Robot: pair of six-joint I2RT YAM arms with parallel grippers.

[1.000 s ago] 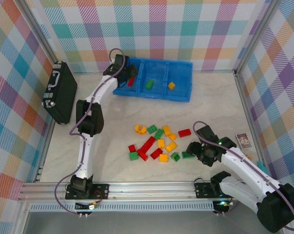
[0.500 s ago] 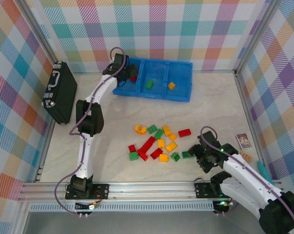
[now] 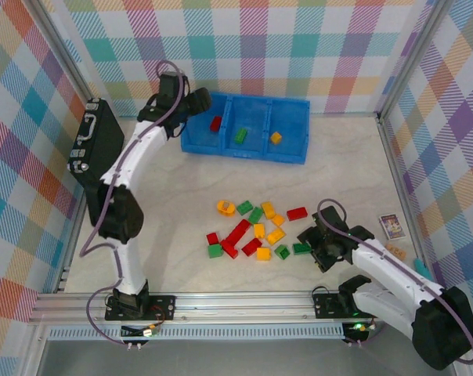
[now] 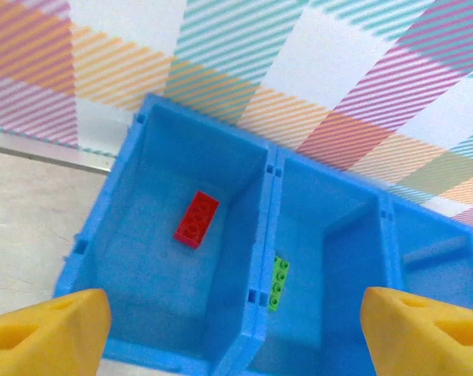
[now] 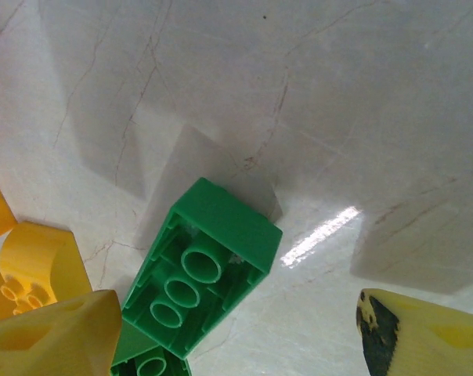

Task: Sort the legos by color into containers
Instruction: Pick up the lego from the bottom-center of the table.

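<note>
The blue bin (image 3: 296, 153) stands at the back of the table. Its left container holds a red lego (image 3: 215, 123), the middle one a green lego (image 3: 241, 135), the right one a yellow lego (image 3: 276, 138). My left gripper (image 3: 196, 100) hovers open and empty by the bin's left end. In the left wrist view the left gripper (image 4: 236, 337) looks down on the red lego (image 4: 196, 219) and the green lego (image 4: 279, 283). Loose legos (image 3: 256, 227) lie mid-table. My right gripper (image 3: 311, 244) is open. It straddles an upside-down green lego (image 5: 201, 266) lying beside its left finger (image 5: 52, 337).
A black case (image 3: 95, 145) lies along the left wall. A printed card (image 3: 389, 225) and a tan tile (image 3: 395, 251) lie by the right wall. A metal rail (image 3: 236, 301) runs along the near edge. A yellow lego (image 5: 33, 262) lies left of the green one.
The left gripper has let go of the red lego, which now lies in the left container, and has drawn back to the left. The right gripper has stayed by the green lego.
</note>
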